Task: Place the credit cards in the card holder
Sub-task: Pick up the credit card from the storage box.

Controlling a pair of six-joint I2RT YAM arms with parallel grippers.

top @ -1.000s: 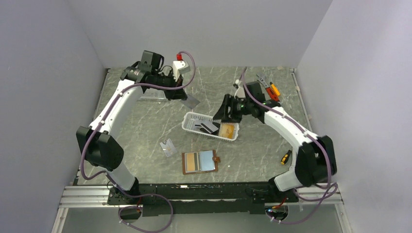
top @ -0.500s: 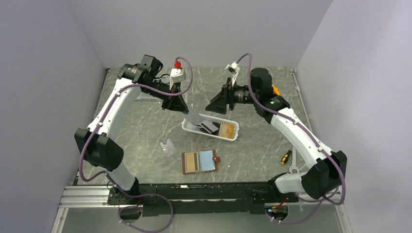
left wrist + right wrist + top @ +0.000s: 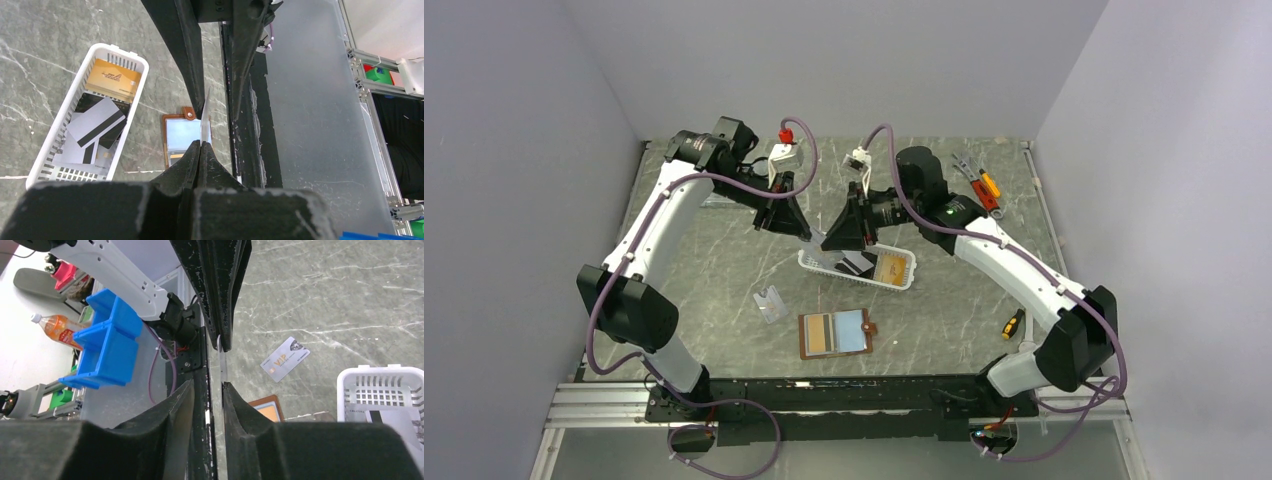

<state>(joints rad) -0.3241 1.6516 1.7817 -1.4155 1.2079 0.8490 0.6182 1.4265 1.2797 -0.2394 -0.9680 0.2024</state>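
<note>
Since a moment ago the right arm has swung left, and the right pincer (image 3: 828,242) now meets the left pincer (image 3: 808,236) in the air over the left end of the basket (image 3: 906,282). One grey card (image 3: 205,120) stands on its edge, pinched tight in the left pincer's pressed-together fingers (image 3: 192,155). Its free end pokes into the gap of the right pincer, whose fingers (image 3: 175,405) are a little spread, one on each side of the card; I cannot tell if they touch it. More cards (image 3: 95,127), black and grey with stripes, lie in the white basket, with an orange card (image 3: 112,79) at one end. The wallet (image 3: 835,333) lies open on the worktop (image 3: 724,250), nearer the arm bases than the basket, blue inside up and its tab to the right. A small pale VIP piece (image 3: 285,359) lies flat just left of the wallet. A screwdriver (image 3: 1013,323) lies well off to the right.
</note>
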